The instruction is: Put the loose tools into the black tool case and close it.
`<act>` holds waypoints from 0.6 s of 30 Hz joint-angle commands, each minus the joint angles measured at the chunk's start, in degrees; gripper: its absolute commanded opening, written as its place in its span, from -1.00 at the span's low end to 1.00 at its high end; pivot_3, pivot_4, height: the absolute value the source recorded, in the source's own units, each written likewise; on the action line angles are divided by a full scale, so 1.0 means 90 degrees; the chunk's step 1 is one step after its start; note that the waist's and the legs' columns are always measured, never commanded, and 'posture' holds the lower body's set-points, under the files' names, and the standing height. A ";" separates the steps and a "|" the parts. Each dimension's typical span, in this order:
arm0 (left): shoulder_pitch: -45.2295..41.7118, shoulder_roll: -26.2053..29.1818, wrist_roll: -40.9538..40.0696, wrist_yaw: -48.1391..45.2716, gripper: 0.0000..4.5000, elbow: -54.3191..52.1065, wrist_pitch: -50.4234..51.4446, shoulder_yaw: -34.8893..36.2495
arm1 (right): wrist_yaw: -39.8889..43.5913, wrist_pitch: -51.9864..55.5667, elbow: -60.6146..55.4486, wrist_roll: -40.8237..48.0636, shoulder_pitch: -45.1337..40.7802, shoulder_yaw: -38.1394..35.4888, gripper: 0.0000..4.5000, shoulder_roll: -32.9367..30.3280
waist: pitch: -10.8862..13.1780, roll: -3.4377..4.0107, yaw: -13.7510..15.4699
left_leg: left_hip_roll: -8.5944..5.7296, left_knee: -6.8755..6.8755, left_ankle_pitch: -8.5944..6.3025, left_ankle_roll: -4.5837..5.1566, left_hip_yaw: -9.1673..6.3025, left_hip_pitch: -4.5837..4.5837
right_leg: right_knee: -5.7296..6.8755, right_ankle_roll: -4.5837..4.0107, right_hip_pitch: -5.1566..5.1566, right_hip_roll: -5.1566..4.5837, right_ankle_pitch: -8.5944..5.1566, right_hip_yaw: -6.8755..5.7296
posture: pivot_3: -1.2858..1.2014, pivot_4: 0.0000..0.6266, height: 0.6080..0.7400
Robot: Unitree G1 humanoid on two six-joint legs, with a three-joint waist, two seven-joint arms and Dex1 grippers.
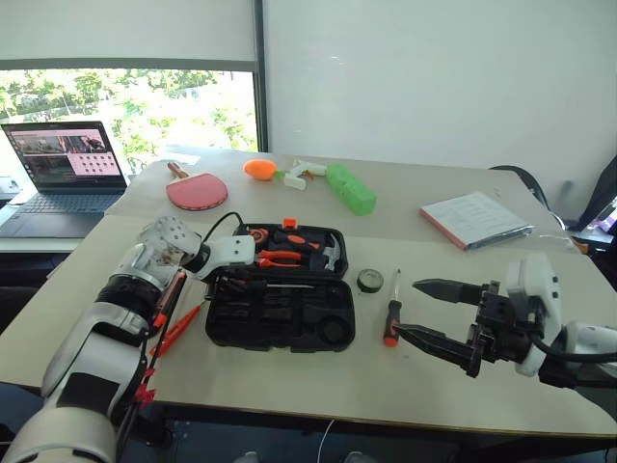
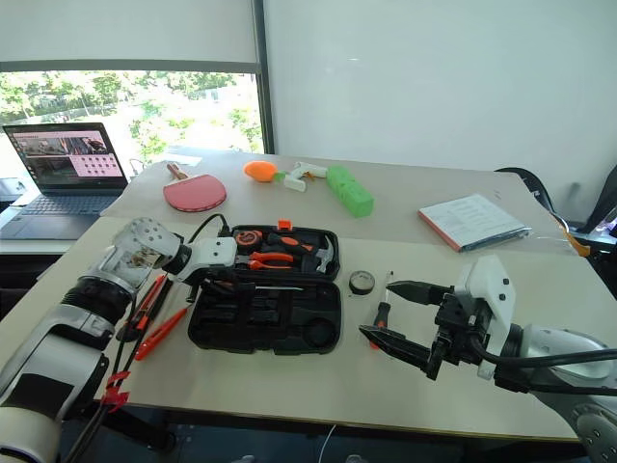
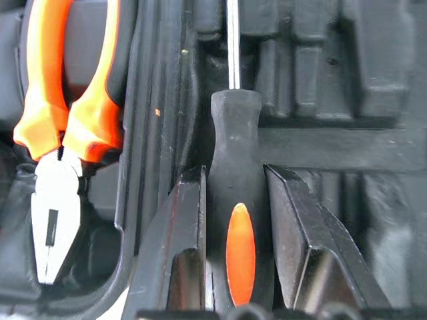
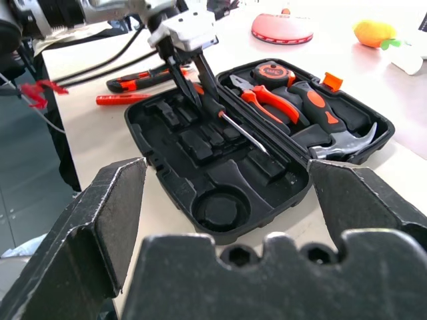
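The black tool case (image 1: 280, 299) lies open and flat on the table (image 1: 289, 381), between the two claws. Its rear half holds orange-handled pliers (image 3: 63, 127), a tape measure (image 4: 270, 72) and a hammer (image 4: 333, 137); the near half shows mostly vacant moulded slots.

The left claw (image 3: 239, 220) sits over the case's left end, at the hinge line, clamped on the black-and-orange handle of a screwdriver (image 3: 235, 200). Its fingers (image 3: 180, 247) press both sides of the handle, and the steel shaft runs straight ahead of the claw across the slots. The pliers lie just beside this claw, on the far side of the hinge ridge.

Outside the case, just behind the left claw on the table, lie the black-orange utility knife (image 4: 143, 79) and the slim orange-red tool (image 4: 123, 99), side by side, near the case's left edge.

The right claw (image 1: 432, 313) hovers above the table to the right of the case, its fingers spread wide apart, holding nothing. A second screwdriver (image 1: 391, 311) lies on the table just beyond its fingertips, between claw and case. The small round black tape roll (image 1: 370, 281) rests near that screwdriver's tip, close to the case's right edge.

Well beyond both claws are a red paddle (image 1: 197, 190), a green block (image 1: 350, 188), a booklet (image 1: 475, 219) and a laptop (image 1: 60, 178).
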 commanded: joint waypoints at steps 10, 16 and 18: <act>-0.0472 -0.0045 -0.0094 -0.0440 0.28 0.0211 -0.0078 0.0394 | -0.0069 -0.0105 -0.0102 0.0098 -0.0066 -0.0031 1.00 0.0073 | -0.0001 0.0001 0.0044 | -0.0002 0.0004 0.0000 0.0000 -0.0002 0.0006 | 0.0002 0.0002 0.0009 0.0000 0.0002 -0.0001 | 0.03 -0.52 0.97; -0.0471 -0.0046 -0.0349 -0.0917 0.74 -0.0086 0.0164 0.0599 | -0.0070 -0.0157 -0.0009 0.0005 -0.0130 0.0146 1.00 0.0162 | -0.0001 0.0001 0.0054 | -0.0002 0.0007 0.0000 0.0000 -0.0005 0.0003 | 0.0001 0.0004 0.0009 0.0000 0.0003 -0.0001 | 0.03 -0.52 0.97; -0.0455 -0.0068 -0.0313 -0.0891 0.57 -0.0123 0.0088 0.0625 | -0.0075 -0.0162 -0.0003 -0.0023 -0.0157 0.0202 1.00 0.0198 | -0.0001 0.0001 0.0053 | -0.0002 0.0007 0.0000 0.0000 -0.0005 0.0003 | 0.0000 0.0004 0.0009 0.0000 0.0003 -0.0001 | 0.03 -0.52 0.97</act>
